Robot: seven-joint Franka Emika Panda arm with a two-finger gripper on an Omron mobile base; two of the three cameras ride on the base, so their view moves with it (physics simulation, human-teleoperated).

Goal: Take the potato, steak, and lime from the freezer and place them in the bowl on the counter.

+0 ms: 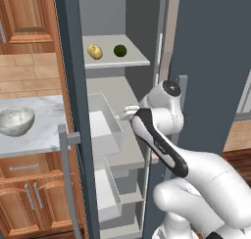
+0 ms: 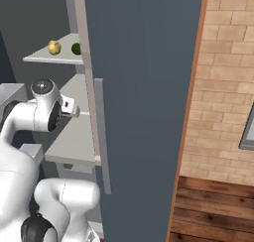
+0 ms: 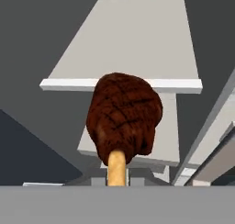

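in the left base view the yellow-tan oval potato and dark green round lime sit side by side on an upper shelf of the open slate-grey freezer, the silvery speckled bowl rests on the white marble desk, and the white arm reaches into the freezer. the right base view shows potato and lime on that shelf. in the hand view the fingers are closed on the pale bone end of the dark brown-red steak.
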